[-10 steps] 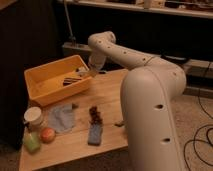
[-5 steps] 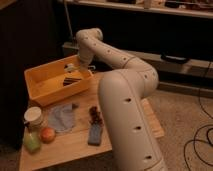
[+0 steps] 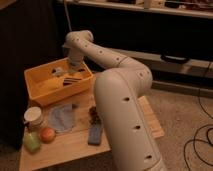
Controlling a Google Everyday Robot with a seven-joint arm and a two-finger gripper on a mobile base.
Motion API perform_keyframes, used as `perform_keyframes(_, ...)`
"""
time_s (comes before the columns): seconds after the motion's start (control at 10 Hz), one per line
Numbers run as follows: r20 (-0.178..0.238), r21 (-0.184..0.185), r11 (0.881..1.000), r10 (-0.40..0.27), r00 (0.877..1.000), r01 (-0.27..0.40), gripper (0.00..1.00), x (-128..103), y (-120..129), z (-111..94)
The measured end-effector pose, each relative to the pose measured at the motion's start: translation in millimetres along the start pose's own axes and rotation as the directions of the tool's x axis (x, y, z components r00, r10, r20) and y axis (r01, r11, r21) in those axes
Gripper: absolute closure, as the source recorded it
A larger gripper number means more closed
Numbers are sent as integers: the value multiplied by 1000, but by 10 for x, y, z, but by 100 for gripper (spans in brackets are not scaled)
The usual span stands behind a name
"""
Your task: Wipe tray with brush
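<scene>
The orange-yellow tray [image 3: 42, 95] stands at the back left of the wooden table. Inside it, toward the right, is the brush [image 3: 63, 78], with a whitish handle and a black end pointing right. My gripper [image 3: 74, 66] hangs from the bent white arm over the tray's back right part, just above the brush. I cannot tell whether it touches or holds the brush.
A pale blue cloth [image 3: 62, 118] lies in front of the tray. A blue-grey block [image 3: 95, 134] with a dark brown tuft [image 3: 93, 114] lies beside the cloth. A white cup [image 3: 34, 116], an orange fruit [image 3: 47, 134] and a green object [image 3: 31, 143] sit at the table's front left. Cables lie on the floor at right.
My arm has swung left and the gripper has moved from the tray's right rim to over the tray's inside. The items on the table have not moved.
</scene>
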Motion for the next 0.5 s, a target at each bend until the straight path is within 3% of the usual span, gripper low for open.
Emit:
perform_keyframes(0.3,46,-45,998,-47,998,49,100,-88,467,1)
perform_keyframes(0.5,48,-78,995,-50,998,54,100,-11,699,52)
